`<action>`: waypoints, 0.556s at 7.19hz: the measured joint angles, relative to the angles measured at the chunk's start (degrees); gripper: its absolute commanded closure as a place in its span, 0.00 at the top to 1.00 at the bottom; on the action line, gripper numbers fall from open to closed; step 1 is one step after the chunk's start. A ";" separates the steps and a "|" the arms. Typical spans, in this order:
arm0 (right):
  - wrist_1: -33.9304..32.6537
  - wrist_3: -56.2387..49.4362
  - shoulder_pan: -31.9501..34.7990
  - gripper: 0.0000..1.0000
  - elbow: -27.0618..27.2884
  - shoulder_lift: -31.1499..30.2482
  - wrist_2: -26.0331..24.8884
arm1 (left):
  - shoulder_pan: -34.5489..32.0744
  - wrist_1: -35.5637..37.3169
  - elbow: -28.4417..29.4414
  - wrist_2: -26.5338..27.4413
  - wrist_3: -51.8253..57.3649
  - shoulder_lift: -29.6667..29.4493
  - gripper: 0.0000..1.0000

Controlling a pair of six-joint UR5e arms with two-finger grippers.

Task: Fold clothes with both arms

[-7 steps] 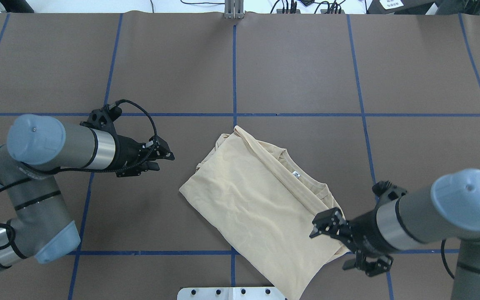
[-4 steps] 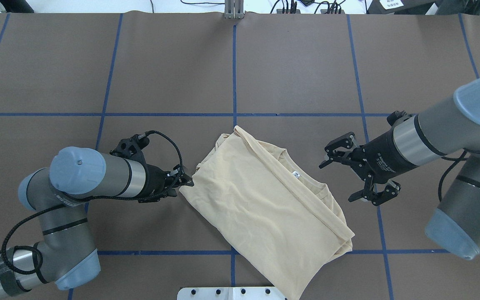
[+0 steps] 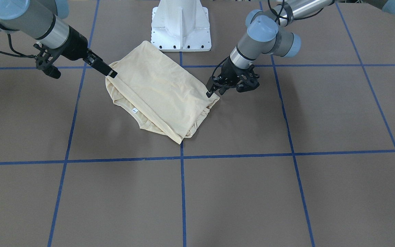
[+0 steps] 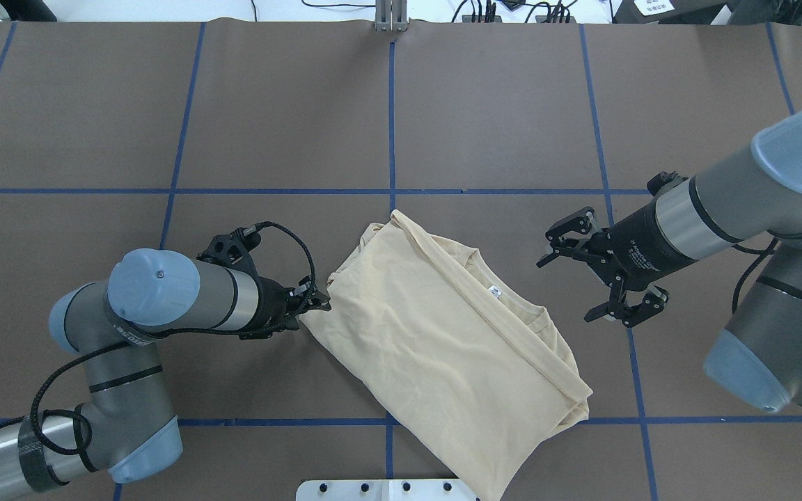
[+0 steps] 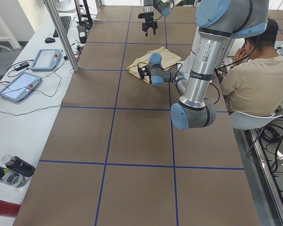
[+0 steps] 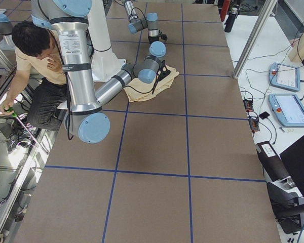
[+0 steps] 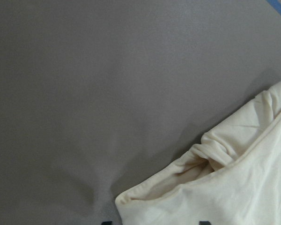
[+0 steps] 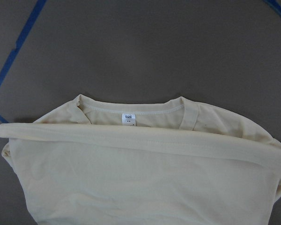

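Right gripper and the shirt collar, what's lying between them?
Nothing: only bare brown table between the open right gripper and the shirt collar, seen in the overhead view.

Brown table (image 4: 512, 104) marked with a blue tape grid (image 4: 392, 125). Folded cream shirt (image 4: 436, 341) lies flat mid-table, one corner by the white base plate (image 4: 345, 489).

Printed on the small white tag (image 8: 128, 119), inside the collar of the shirt (image 8: 145, 183): "SIZE", clear in the right wrist view. Under this word, tiny marks, too small to read. On the black wrist of the right arm (image 4: 641, 252), white lettering, too blurred to read. Also lettering down the tube of the left arm (image 5: 205, 47), not readable.
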 measured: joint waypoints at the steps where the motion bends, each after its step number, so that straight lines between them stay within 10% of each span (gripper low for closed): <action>1: 0.00 -0.03 -0.01 1.00 -0.19 0.01 -0.09 | 0.00 0.00 0.48 0.10 0.04 -0.18 0.68; 4: 0.00 -0.02 -0.06 1.00 -0.30 0.01 -0.11 | 0.01 0.01 1.60 0.21 0.18 -0.51 0.52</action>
